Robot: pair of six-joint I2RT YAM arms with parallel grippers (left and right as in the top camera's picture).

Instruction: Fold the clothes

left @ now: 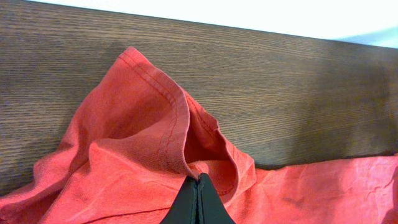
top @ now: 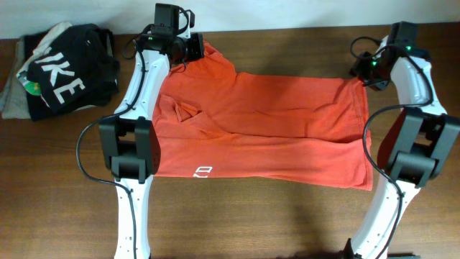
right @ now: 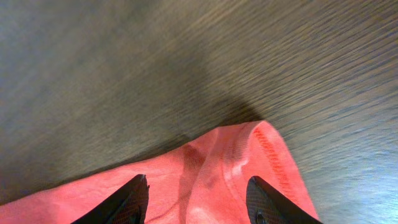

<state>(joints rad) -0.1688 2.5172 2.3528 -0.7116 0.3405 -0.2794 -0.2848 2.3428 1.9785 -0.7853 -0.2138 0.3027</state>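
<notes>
The red-orange T-shirt point(top: 266, 122) lies spread across the middle of the tabletop point(top: 251, 223). At its upper left corner the left hand point(top: 180, 52) is clenched on a raised sleeve fold. At the upper right the right hand point(top: 368, 72) is released, its fingers straddling the hem corner. A clean fold probably needs that corner pinched too, then a level, matched pull toward the lower edge.

Robot lab test bench: two white, cabled arms point(top: 133, 155) mounted along the wooden tabletop's point(top: 251, 223) near edge, with a bare pale wall point(top: 287, 13) behind.
</notes>
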